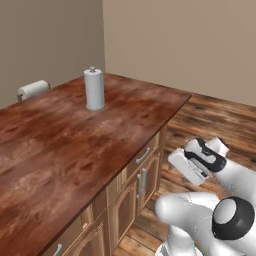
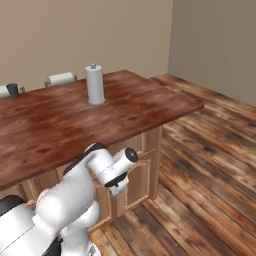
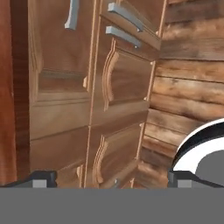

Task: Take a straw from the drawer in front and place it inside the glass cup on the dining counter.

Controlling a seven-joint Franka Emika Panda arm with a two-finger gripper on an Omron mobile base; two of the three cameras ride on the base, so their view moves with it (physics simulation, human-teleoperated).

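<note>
Beige walls and a plank floor (image 1: 215, 120) are seen behind the dining counter (image 1: 60, 145) in the left base view. On its glossy reddish top a paper towel roll (image 1: 94, 89) stands upright toward the far side. A closed drawer (image 1: 142, 156) with a silver bar handle is set under the right edge, above arched cabinet doors (image 1: 145, 182). The gripper (image 1: 184, 167) is held low beside those doors, off the counter.

From the right base view, the glass cup (image 2: 13, 91) is seen at the far left edge of the counter, well apart from the roll.

In the hand view, cabinet doors and handles are faced closely; the fingertips (image 3: 43, 178) are spread wide apart, with nothing between them.
</note>
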